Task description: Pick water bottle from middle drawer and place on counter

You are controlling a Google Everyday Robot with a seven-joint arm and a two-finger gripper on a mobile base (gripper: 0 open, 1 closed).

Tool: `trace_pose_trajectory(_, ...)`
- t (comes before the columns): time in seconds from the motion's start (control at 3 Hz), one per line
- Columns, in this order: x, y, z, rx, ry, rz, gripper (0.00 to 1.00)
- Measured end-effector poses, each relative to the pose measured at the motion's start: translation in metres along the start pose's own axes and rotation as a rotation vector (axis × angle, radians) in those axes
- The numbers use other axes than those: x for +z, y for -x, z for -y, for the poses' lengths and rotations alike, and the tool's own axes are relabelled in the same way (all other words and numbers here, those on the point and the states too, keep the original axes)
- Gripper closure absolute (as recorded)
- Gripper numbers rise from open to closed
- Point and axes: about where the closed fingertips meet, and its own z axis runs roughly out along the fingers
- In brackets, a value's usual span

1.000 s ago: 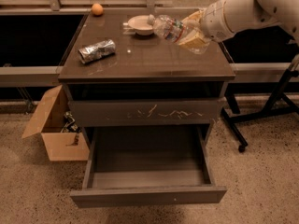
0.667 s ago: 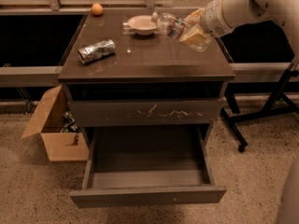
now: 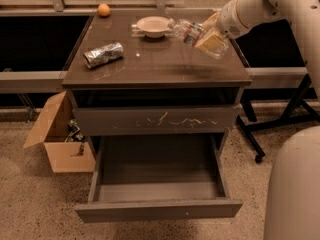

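Note:
The water bottle (image 3: 184, 30) is clear with a dark label band and lies tilted in my gripper (image 3: 202, 36), cap end pointing left. The gripper is opening around it a little above the back right part of the counter (image 3: 155, 64), next to a white bowl. My white arm (image 3: 255, 6) reaches in from the upper right. The middle drawer (image 3: 157, 206) is pulled out below, and its inside shows nothing. The drawer front with pale scratch marks (image 3: 155, 120) above it is closed.
A white bowl (image 3: 153, 25) sits at the back middle of the counter, a crumpled silver foil packet (image 3: 103, 54) at the left, an orange ball (image 3: 103, 10) at the back left corner. An open cardboard box (image 3: 60, 136) stands on the floor left. A black stand (image 3: 280, 119) is at the right. A white robot part (image 3: 295, 184) fills the lower right.
The gripper and bottle have stayed almost in place over the counter's back right. A white rounded robot part has come further into view at the lower right.

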Motion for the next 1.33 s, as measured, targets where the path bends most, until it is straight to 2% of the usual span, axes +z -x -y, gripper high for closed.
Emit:
trace_pose_trajectory(0.33,0.010,-0.009,0.005,0.028,0.016,-0.021,0.07)
trace_pose_trajectory(0.67,0.011,-0.013,0.010,0.037,0.016,-0.033,0.00)
trace_pose_trajectory(1.0,0.009,-0.013,0.012,0.038,0.011,-0.034,0.00)
trace_pose_trajectory(1.33,-0.002,-0.018,0.015,0.042,-0.015,-0.036,0.00)
